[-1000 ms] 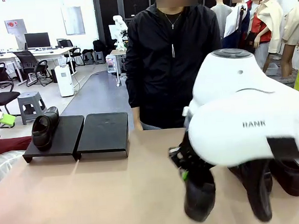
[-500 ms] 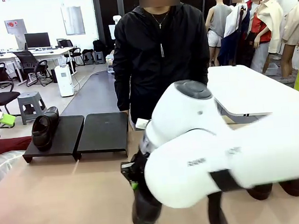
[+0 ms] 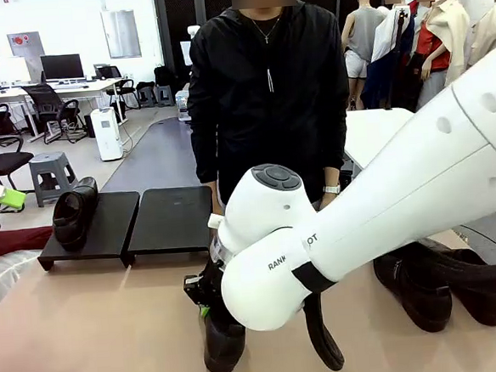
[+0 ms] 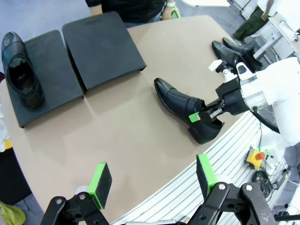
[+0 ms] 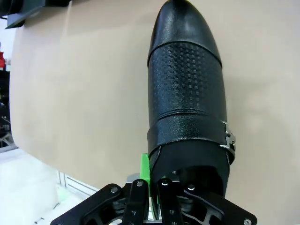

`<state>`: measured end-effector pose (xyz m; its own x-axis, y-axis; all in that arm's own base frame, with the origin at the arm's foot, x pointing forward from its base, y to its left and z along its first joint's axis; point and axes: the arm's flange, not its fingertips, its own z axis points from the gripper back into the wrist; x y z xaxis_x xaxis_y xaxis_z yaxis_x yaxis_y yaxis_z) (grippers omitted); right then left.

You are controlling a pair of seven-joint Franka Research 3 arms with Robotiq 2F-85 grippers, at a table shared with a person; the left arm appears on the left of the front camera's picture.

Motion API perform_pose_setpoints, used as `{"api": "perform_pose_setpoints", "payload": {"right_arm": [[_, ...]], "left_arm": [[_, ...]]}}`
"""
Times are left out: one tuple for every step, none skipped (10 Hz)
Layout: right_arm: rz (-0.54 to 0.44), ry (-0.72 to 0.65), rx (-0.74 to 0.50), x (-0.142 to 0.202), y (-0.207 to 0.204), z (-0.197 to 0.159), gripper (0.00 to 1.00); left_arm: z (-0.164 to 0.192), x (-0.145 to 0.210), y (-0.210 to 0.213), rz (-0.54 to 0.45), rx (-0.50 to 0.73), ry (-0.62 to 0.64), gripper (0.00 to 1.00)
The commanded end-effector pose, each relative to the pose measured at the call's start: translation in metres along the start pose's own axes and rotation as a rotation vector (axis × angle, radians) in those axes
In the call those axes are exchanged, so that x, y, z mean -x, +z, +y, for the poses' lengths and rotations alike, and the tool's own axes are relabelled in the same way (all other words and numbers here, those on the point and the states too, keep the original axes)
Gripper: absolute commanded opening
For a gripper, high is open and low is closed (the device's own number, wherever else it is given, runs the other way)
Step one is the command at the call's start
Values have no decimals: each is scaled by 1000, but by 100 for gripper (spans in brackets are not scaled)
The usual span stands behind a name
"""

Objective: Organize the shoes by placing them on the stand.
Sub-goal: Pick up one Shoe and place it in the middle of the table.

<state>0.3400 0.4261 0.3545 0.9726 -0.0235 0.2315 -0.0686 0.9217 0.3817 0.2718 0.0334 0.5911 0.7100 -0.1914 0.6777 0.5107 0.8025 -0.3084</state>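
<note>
My right gripper [image 3: 206,298] is shut on the heel rim of a black shoe [image 3: 223,345] held low over the middle of the tan table, toe toward the stand. In the right wrist view the shoe [image 5: 187,93] reaches away from the closed right gripper [image 5: 152,180]. From above, the left wrist view shows this shoe [image 4: 180,105] and the right gripper [image 4: 202,116]. Another shoe [image 3: 74,213] lies on the left panel of the black stand [image 3: 172,218]. Two more shoes [image 3: 430,288] sit on the table at the right. My left gripper [image 4: 153,180] hangs open, high above the table's near edge.
A person in a black jacket [image 3: 267,99] stands at the far edge behind the stand, one hand [image 3: 329,193] near the table. The right arm's white body [image 3: 378,219] covers much of the table's right half. The stand's right panel [image 4: 101,47] is bare.
My right arm has swung from the right side to the middle of the table, carrying the shoe leftward with it. The shoe on the stand has not moved.
</note>
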Motion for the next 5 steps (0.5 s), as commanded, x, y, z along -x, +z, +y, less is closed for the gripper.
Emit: {"api": "perform_pose_setpoints", "payload": {"right_arm": [[-11, -51, -15, 0, -3, 21, 0], [-9, -42, -7, 0, -5, 20, 59], [13, -35, -27, 2, -5, 20, 100], [25, -32, -67, 3, 0, 19, 100], [7, -48, -80, -2, 11, 14, 100]], "left_arm": [[1, 1, -1, -13, 17, -8, 94], [1, 1, -1, -13, 17, -8, 94], [1, 1, -1, -13, 17, -8, 94], [1, 1, -1, -13, 17, -8, 94], [1, 1, -1, -13, 17, -8, 94]]}}
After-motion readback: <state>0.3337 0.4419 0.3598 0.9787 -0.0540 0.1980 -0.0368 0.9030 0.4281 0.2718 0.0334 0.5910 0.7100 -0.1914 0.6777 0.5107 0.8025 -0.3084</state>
